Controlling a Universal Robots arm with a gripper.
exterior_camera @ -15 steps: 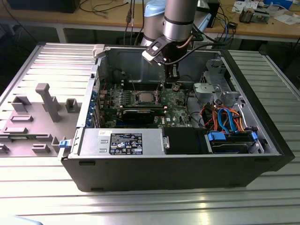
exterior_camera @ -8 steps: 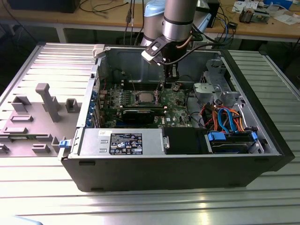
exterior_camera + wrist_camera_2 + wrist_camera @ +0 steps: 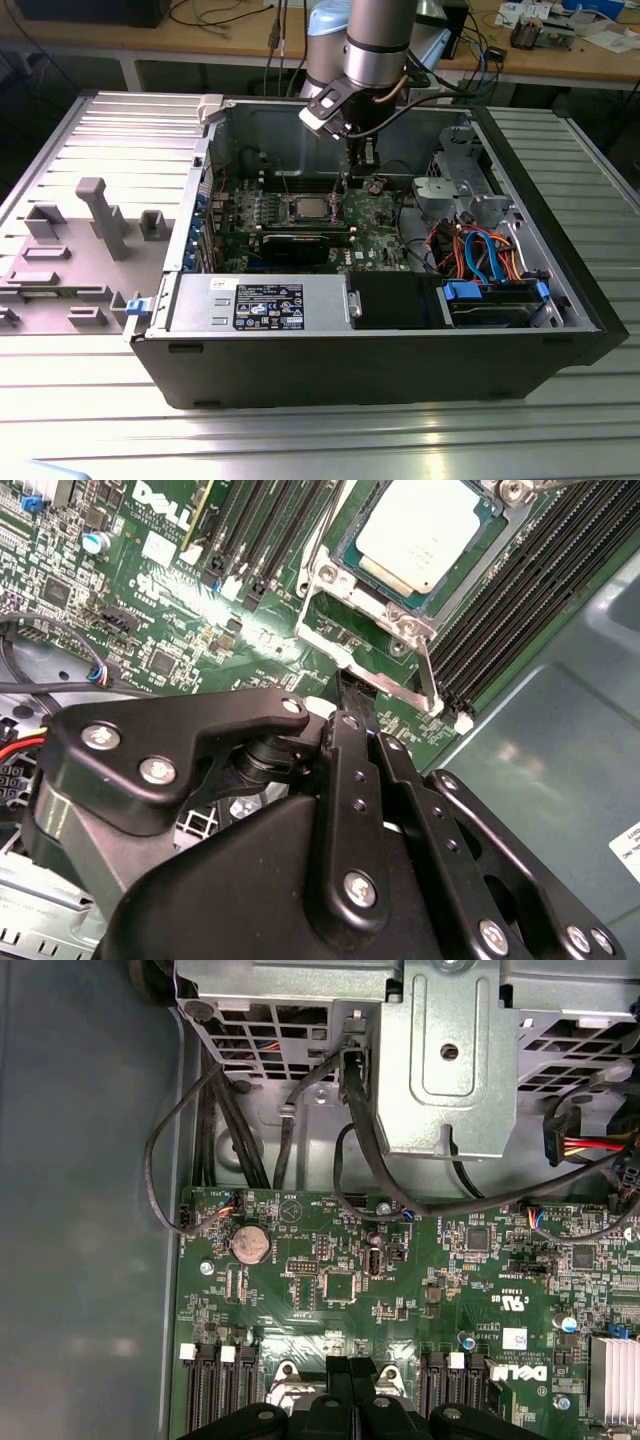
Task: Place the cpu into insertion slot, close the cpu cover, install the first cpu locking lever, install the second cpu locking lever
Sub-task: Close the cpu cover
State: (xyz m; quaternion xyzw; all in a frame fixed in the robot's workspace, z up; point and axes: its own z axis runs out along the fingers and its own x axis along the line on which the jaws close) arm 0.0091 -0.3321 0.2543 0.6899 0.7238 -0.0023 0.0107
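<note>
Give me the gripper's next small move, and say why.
Probably a short press on the thin metal locking lever to seat it. The square silver-topped cpu already lies seated in the green motherboard, the grey metal cover frame appears down around it, and the black gripper hovers close by, near that lever.

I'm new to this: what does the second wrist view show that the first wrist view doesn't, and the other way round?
Second wrist view: the cpu sitting in the insertion slot and a thin metal lever. First wrist view: a round coin battery and a grey metal cage. In both wrist views: the green motherboard and the black gripper.
</note>
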